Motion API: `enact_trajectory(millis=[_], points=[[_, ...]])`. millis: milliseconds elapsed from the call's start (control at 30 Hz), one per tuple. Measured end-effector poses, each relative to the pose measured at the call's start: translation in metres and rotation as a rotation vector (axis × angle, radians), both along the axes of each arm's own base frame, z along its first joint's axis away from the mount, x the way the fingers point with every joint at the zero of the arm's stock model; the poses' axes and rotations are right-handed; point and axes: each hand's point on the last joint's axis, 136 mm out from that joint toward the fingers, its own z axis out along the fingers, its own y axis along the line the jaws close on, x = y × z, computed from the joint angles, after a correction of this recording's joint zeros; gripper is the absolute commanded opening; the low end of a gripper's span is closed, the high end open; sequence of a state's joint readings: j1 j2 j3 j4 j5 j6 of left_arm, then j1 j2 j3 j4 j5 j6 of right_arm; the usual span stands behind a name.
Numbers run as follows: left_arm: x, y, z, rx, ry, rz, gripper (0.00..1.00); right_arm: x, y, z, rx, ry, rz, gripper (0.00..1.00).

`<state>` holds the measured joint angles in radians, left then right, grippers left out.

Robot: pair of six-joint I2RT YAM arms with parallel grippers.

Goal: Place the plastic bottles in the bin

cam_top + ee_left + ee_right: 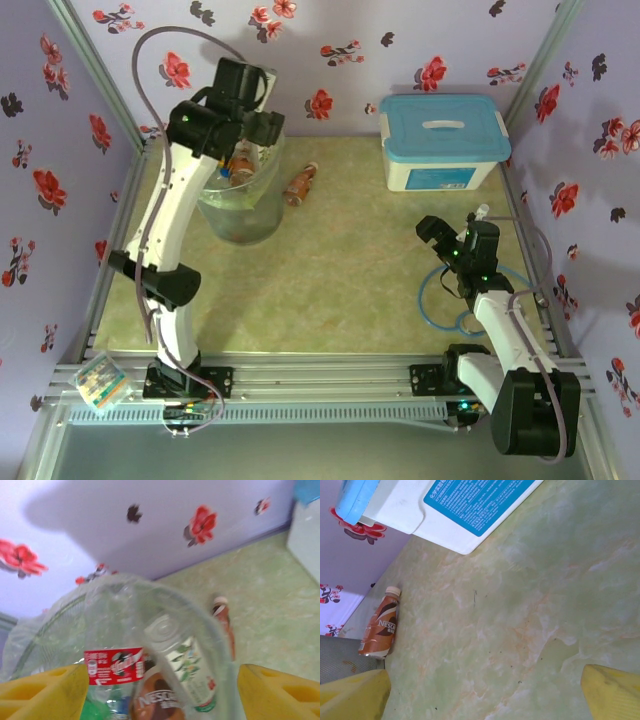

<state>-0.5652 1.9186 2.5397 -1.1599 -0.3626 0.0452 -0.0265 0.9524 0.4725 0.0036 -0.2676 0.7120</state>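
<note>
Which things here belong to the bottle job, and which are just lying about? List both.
Job:
bin
bottles inside it
brown bottle, lying outside the bin

Lying about:
white box with blue lid
blue cable loop
small colourful packet

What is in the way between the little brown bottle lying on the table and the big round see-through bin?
Nothing visible. Only bare green table lies between the brown plastic bottle and the round translucent bin. The open left gripper hangs above the bin's mouth, though.
</note>
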Motion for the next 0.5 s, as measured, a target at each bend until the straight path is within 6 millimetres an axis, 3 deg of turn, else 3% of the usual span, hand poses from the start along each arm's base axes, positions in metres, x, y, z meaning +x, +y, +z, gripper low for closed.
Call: enact_trajectory(millis=[100, 200, 300, 500], points=[[-0.02, -0.024, 0.023, 0.033, -0.076, -0.038, 0.78, 0.0, 0.0, 0.0, 0.006, 0.001, -0.001, 0.98], [-0.027, -0.042, 0.023, 0.073, -0.094, -0.057, 0.78, 0.0, 0.001, 0.0, 0.008, 0.001, 0.0, 0.98], [-0.019, -0.062, -0.001, 0.141, -0.068, -0.062, 0.78, 0.0, 0.001, 0.0, 0.01, 0.001, 0.002, 0.98], [0.003, -0.112, -0.085, 0.296, 0.042, -0.108, 0.79, -0.001, 0.001, 0.007, 0.01, -0.022, 0.002, 0.98]])
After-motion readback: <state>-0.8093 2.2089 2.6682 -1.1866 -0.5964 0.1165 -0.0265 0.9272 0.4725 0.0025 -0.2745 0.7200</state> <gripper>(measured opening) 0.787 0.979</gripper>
